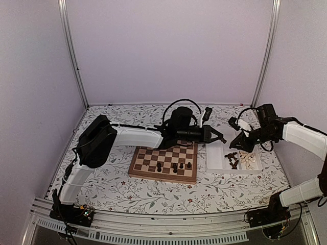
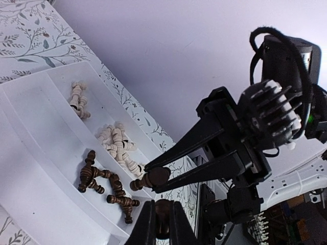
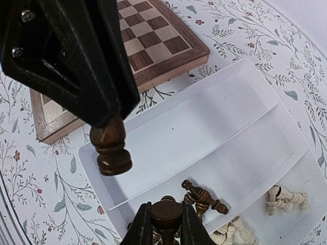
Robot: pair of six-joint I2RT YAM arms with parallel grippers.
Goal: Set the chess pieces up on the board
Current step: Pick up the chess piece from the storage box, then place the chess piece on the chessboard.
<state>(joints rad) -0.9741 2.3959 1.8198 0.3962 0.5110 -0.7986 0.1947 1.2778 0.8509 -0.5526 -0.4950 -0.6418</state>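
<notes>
Nearest, left arm base and right arm base sit on the near edge of the floral table. Left arm lies across the far edge of the chessboard. Several standing dark pieces occupy its near rows, with open squares around them. White tray lies just beside the board's right edge, not touching. Its board-side compartment shows bare floor; loose dark pieces and cream pieces lie beyond. Above it the 2 grippers face each other: left gripper pinches dark piece 1, right gripper pinches dark piece 2. Tips near, apart.
</notes>
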